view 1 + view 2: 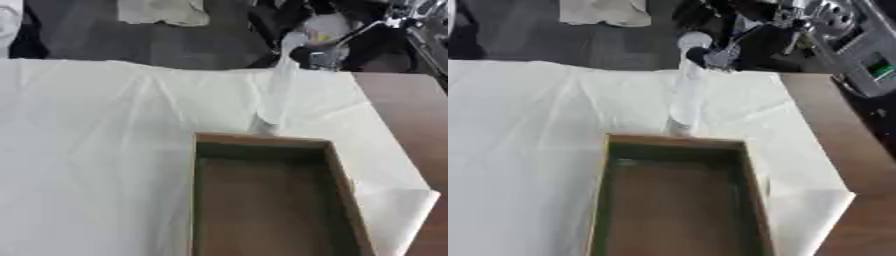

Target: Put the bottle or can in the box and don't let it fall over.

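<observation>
While your right hand (pixel 710 54) reaches in from the top, the clear bottle (pixel 686 92) stands just behind the box (pixel 677 200).

You have the bottle upright on the white cloth (pixel 96 150) over the tabletop (pixel 411 105), close to the box's far wall and outside it. Your right hand is at its top, near the cap, but you cannot tell if the fingers grasp it. Nothing shows inside the box.
</observation>
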